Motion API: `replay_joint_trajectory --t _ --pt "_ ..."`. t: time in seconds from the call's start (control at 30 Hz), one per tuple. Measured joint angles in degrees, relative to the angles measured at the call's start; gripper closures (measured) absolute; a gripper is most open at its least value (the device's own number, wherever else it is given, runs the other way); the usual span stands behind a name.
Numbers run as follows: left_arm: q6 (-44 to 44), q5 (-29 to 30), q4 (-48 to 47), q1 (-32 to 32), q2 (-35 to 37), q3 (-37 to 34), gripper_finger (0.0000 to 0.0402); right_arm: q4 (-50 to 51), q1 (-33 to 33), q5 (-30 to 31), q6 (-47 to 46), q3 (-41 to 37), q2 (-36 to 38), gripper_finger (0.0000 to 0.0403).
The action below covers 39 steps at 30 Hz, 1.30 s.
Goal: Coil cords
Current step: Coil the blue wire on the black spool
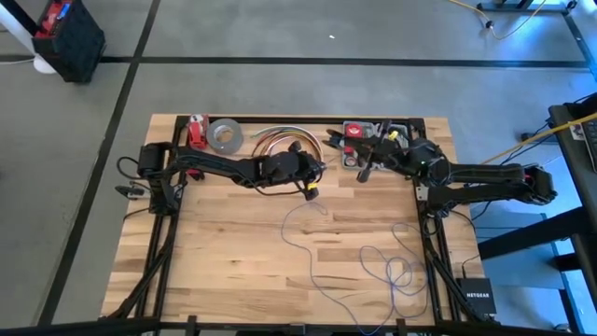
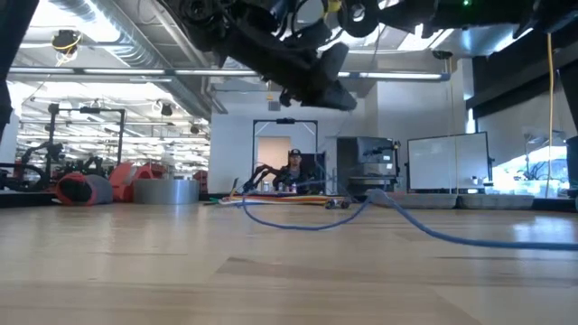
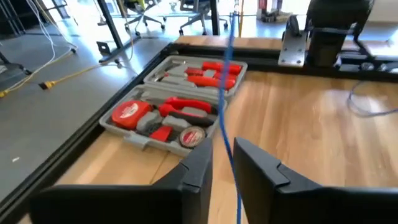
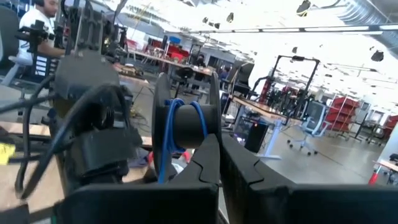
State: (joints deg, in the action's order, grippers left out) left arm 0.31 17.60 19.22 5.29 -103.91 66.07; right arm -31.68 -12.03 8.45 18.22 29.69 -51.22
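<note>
Standing a narrow gap apart, the jaws of the left gripper [image 3: 222, 163] have the cord [image 3: 227, 93] running straight up between them; whether either finger presses on it cannot be told. The right gripper [image 4: 219, 152] has its jaws closed on a dark spool [image 4: 186, 124], around whose core several turns of the blue cord are wound.

The cord is a very thin, bluish wire. In the high view it drops from the left gripper [image 1: 309, 189], held above the middle of the tabletop [image 1: 233, 252], then trails across the wood toward the near right corner, where it lies in loose overlapping loops [image 1: 396, 271]. In the low view a stretch of it lies in a shallow curve on the wood [image 2: 424, 230].

The stretch between the two grippers cannot be followed in the high view, and the cord's ends cannot be made out. In the low view both arms are cut off at the top of the picture, a dark mass with the left gripper's fingers showing below.

Beyond the left gripper an open grey tool case [image 3: 180, 102] with red-handled tools sits at the far edge, near the right gripper [image 1: 366, 171]. A roll of grey tape [image 1: 225, 136] and an arched bundle of orange and white cables [image 1: 276, 138] lie along the same edge.
</note>
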Motion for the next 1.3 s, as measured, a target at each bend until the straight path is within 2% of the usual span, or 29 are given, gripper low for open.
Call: replay_joint_trajectory --t 0.23,0.4,0.47,0.6,1.17,1.3 --pt "-0.4 -0.4 0.5 0.0 0.1 0.0 0.0305 0.0 0.0 0.0 0.0 0.0 0.0 0.0400" --pt "-0.4 -10.9 0.9 0.1 0.1 0.0 0.0305 0.2 0.0 0.0 0.0 0.0 0.0 0.0400" --pt "0.0 -12.8 1.7 0.0 0.1 0.0 0.0305 0.2 0.0 0.0 0.0 0.0 0.0 0.0400" --pt "1.1 -11.3 6.0 0.5 -0.9 0.1 0.0305 0.1 0.0 -0.1 0.1 0.0 0.0 0.0400" --pt "1.2 -9.9 10.7 1.6 -6.4 0.5 0.0306 0.3 0.0 -0.6 0.3 -0.1 -0.4 0.0400" --pt "2.1 -9.9 9.7 1.7 -6.3 0.6 0.0333 0.3 0.0 -0.6 0.3 -0.1 -0.9 0.0400"
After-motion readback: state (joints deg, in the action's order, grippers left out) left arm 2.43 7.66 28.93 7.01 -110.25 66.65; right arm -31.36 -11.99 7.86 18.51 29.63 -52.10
